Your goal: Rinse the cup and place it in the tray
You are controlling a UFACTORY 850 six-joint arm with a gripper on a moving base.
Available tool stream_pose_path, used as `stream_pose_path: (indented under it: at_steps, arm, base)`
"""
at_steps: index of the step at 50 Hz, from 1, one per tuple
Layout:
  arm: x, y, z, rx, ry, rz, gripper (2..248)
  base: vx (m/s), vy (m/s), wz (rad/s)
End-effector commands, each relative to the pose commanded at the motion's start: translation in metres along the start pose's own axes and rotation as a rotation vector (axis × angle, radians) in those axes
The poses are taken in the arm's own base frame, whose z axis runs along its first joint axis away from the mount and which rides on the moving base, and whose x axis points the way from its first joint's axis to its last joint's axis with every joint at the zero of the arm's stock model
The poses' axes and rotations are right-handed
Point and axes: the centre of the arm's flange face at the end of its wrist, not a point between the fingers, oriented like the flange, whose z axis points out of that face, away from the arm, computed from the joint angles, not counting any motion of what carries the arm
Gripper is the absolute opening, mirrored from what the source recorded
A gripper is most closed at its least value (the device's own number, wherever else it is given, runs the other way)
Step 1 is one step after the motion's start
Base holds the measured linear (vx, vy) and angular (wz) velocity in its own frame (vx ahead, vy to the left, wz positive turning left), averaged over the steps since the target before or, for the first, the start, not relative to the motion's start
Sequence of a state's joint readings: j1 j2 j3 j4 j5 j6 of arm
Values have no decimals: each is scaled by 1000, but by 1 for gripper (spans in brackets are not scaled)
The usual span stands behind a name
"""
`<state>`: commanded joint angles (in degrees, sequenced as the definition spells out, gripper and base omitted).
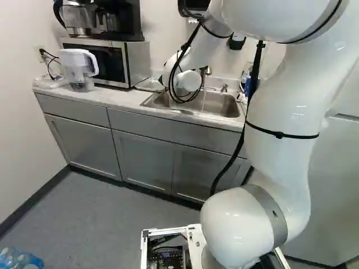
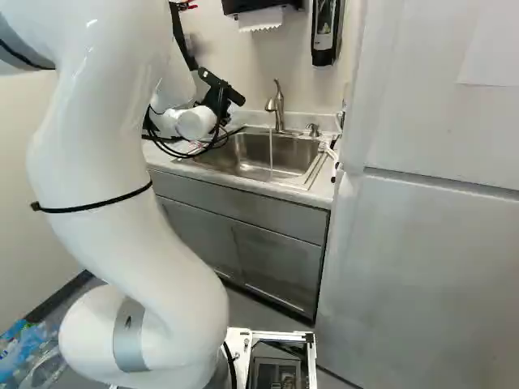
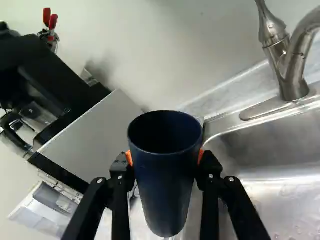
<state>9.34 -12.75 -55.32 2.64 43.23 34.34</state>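
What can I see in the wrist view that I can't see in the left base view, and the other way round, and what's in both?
Only the wrist view shows the dark cup, held between the fingers with their orange pads.

Only the left base view shows the gray cabinets, the floor and the white arm's large links.

Both show the microwave, the coffee maker, the sink and its faucet.

Dark blue cup (image 3: 165,185): clamped between orange pads (image 3: 129,158)
Faucet (image 3: 293,82): mounted at sink (image 3: 280,150) rim
Coffee maker (image 3: 52,82): atop microwave (image 3: 95,142)
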Motion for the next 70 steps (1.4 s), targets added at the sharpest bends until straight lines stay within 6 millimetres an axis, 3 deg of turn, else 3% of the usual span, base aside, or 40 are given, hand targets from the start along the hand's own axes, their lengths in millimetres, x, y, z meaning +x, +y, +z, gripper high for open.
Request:
stream_pose_path:
  at_steps: [60, 70]
  arm:
    - [0, 0, 0, 0, 0, -630, 126]
    - [0, 0, 0, 0, 0, -630, 126]
  base:
    - [0, 0, 0]
    - [0, 0, 0]
